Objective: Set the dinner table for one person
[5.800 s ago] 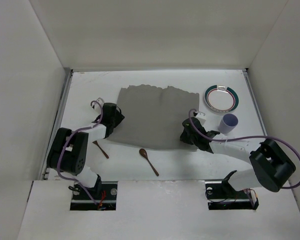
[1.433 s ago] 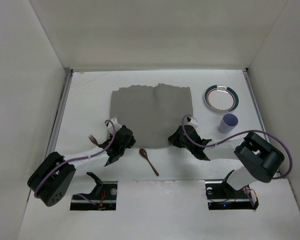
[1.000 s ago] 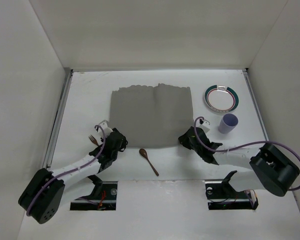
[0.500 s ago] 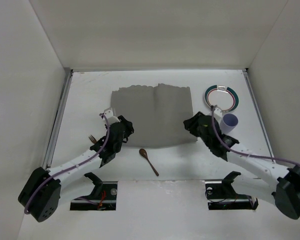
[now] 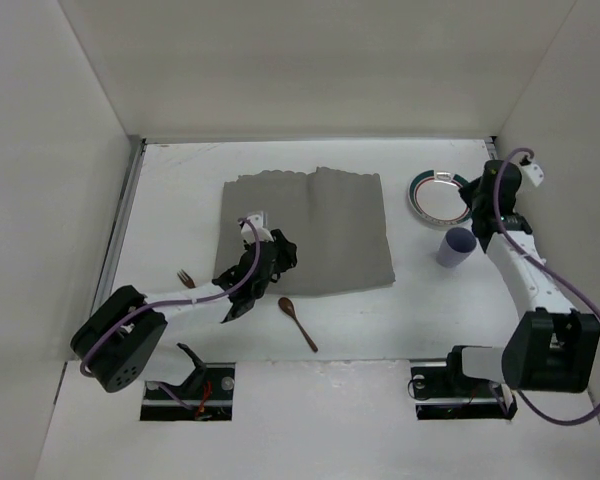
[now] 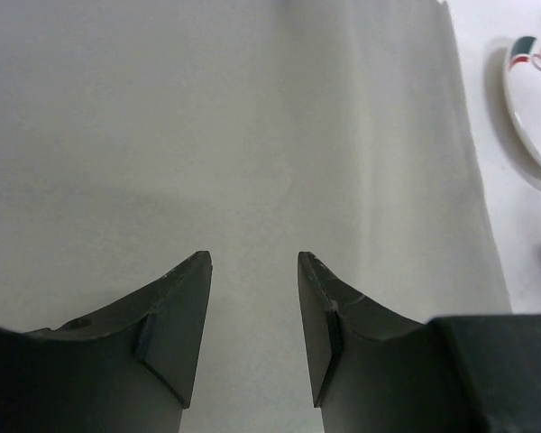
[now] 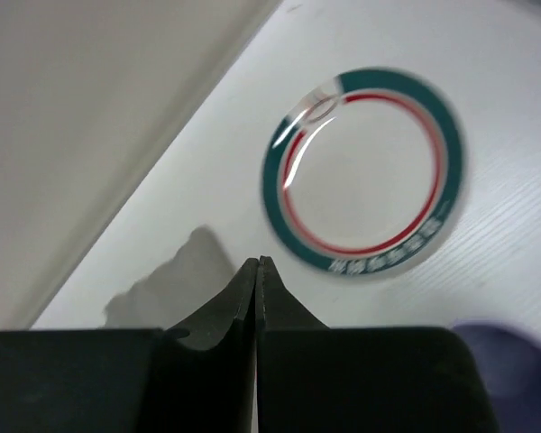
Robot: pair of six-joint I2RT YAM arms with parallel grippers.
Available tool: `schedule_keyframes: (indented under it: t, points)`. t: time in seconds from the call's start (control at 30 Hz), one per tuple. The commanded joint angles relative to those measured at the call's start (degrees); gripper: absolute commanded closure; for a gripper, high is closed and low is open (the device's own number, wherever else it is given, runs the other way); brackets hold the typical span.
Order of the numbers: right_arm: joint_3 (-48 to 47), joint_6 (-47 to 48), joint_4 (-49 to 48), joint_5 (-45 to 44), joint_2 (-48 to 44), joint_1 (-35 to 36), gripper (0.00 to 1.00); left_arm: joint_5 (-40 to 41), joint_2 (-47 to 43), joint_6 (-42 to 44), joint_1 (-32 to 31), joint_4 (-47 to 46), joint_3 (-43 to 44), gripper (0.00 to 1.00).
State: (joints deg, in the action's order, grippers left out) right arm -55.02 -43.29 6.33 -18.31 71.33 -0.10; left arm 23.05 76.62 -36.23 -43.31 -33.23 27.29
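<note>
On dinner table (image 5: 180, 190): placemat (image 5: 310, 225), plate (image 5: 440, 195), cup (image 5: 456, 246)

We can read no words or numbers anywhere. The plate (image 7: 365, 171) sits near the far right corner of the desk (image 5: 170, 190). It has a row of tiny white letters on its green ring, on the side nearest the right wrist camera, but they are too blurry for us to read. A small oval mark sits across the ring from them, and we cannot read that either.

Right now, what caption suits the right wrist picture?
Closed black fingers hover near a round white plate with green and red rings on the white table.
</note>
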Motion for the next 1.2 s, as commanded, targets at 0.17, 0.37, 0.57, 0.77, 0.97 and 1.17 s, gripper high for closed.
schedule_keyframes:
  t: [0.17, 0.37, 0.57, 0.77, 0.97, 1.17]
  points:
    - [-4.82, 2.15, -0.7, 2.39, 12.85, -14.79, 0.59, -0.37, 0.02, 1.42, -0.77, -11.33, -2.77, 0.6]
    - [-5.7, 1.28, -3.78, 8.1, 21.56, -17.17, 0.56, -1.51, 1.51, 0.81, -0.33, -11.59, -2.5, 0.59]
    - [-7.2, -2.41, -4.57, 11.44, 27.54, -17.44, 0.55, -1.6, 1.16, 0.19, -0.33, -11.94, -3.03, 0.59]
    - [-8.08, -5.49, -5.71, 12.94, 30.97, -17.17, 0.56, -1.95, 1.34, -0.25, -0.06, -12.12, -3.12, 0.58]
    - [-9.05, -8.57, -5.1, 14.35, 33.0, -16.74, 0.59, -2.39, 0.29, -1.12, 1.87, -12.12, -4.0, 0.58]
    - [-11.25, -10.32, -4.92, 15.76, 36.16, -15.51, 0.64, -2.66, 0.37, -1.74, 2.75, -12.21, -4.17, 0.58]
